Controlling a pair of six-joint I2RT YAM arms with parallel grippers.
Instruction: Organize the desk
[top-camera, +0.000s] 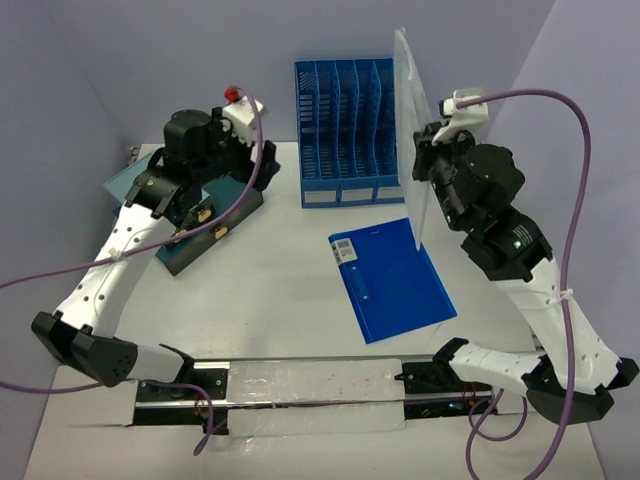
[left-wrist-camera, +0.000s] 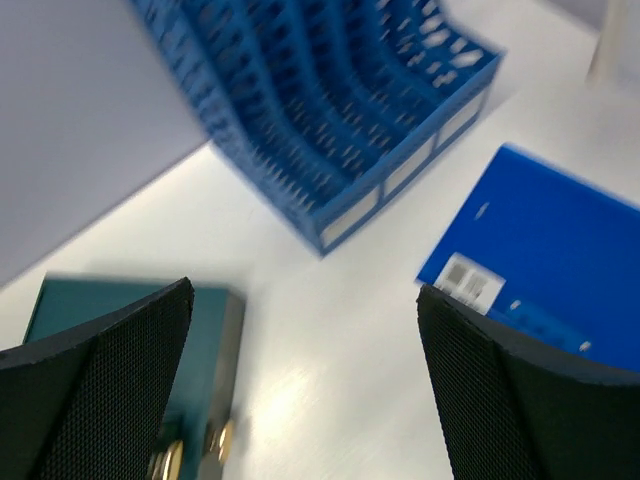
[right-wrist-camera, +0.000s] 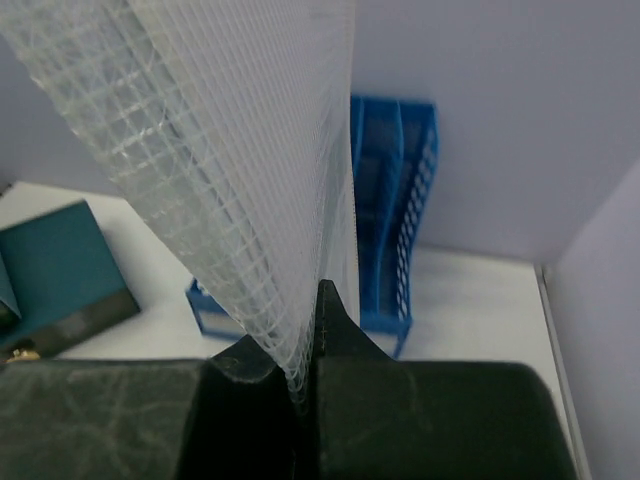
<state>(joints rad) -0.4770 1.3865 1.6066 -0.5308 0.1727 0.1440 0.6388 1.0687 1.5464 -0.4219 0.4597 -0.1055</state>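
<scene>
The white desk (top-camera: 280, 300) carries a blue slotted file rack (top-camera: 345, 130) at the back centre. A blue folder (top-camera: 395, 280) with a white label lies flat in front of the rack. A teal book-like case (top-camera: 125, 180) with brass clasps lies at the left. My left gripper (top-camera: 203, 213) hovers over the case's right edge, open with nothing between its fingers (left-wrist-camera: 520, 400); bare desk shows in the gap. My right gripper (top-camera: 425, 170) is shut on the near side edge of a translucent white mesh pouch (right-wrist-camera: 230, 150), which stands upright beside the rack's right end.
Pale lavender walls close in the desk on the left, back and right. A metal rail (top-camera: 300, 385) with cables runs along the near edge between the arm bases. The rack (right-wrist-camera: 395, 200) shows behind the pouch, and the teal case (right-wrist-camera: 55, 260) shows far left.
</scene>
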